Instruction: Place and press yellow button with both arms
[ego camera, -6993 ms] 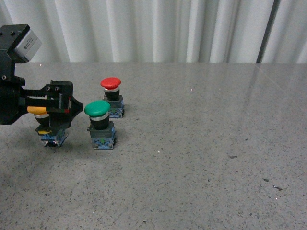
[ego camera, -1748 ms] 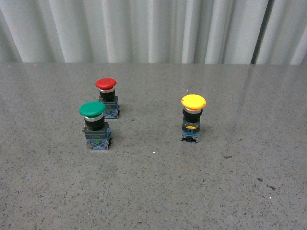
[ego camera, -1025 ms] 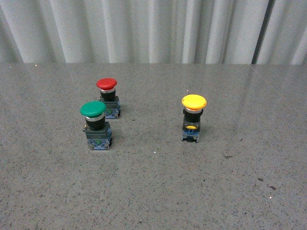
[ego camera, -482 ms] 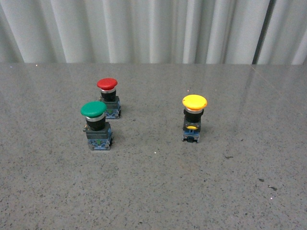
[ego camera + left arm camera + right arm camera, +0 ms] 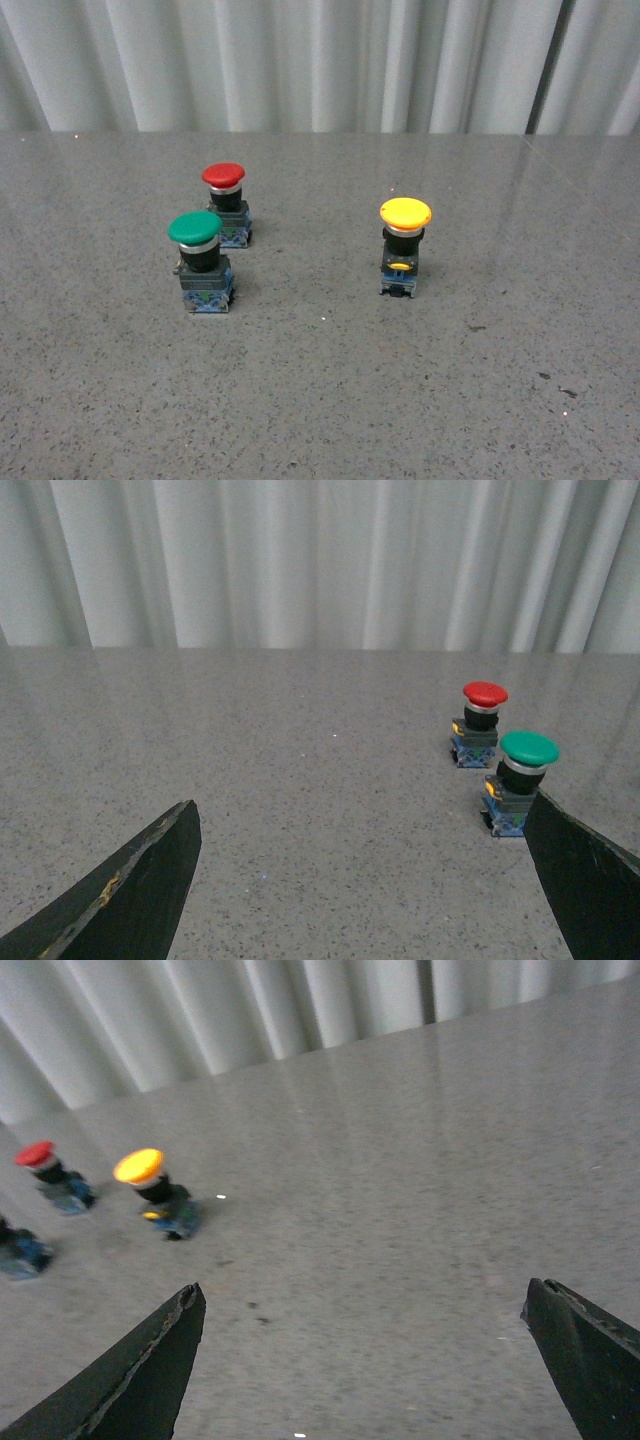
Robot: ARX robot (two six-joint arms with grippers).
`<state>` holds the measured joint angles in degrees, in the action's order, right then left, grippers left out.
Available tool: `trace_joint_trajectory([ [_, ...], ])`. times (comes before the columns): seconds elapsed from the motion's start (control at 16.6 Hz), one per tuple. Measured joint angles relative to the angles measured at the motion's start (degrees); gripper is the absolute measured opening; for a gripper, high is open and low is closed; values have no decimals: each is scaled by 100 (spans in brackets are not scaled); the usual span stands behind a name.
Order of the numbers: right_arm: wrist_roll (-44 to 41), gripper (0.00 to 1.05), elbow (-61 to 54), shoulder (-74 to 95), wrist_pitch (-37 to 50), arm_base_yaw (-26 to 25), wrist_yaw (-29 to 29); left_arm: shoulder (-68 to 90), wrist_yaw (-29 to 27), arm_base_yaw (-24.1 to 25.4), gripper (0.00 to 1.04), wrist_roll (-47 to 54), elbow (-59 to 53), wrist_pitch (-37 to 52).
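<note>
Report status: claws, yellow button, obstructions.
Left claw open, empty. Right claw open, empty. Yellow button upright, untouched. Green button, red button stand clear of it.

The left tool [image 5: 360, 815] and right tool [image 5: 362, 1295] both gape wide, empty.

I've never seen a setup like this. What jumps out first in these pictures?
Three bright mushroom-capped push-buttons on a speckled grey table: the red button just behind the green button on the left, the yellow button standing alone to their right. In the wrist views, the left gripper and right gripper gape wide open, holding nothing.
</note>
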<state>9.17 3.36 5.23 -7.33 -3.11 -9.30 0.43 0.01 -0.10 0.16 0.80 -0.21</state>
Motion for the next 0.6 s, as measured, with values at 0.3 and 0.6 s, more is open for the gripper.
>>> trace_joint_trajectory([
  [0.3, 706, 98, 1593, 3329, 3003, 988, -2, 0, -2, -2, 98, -2, 0, -2],
  [0.6, -24, 98, 3480, 6725, 3845, 2135, 494, 0, -4, -2, 98, -2, 0, -2],
])
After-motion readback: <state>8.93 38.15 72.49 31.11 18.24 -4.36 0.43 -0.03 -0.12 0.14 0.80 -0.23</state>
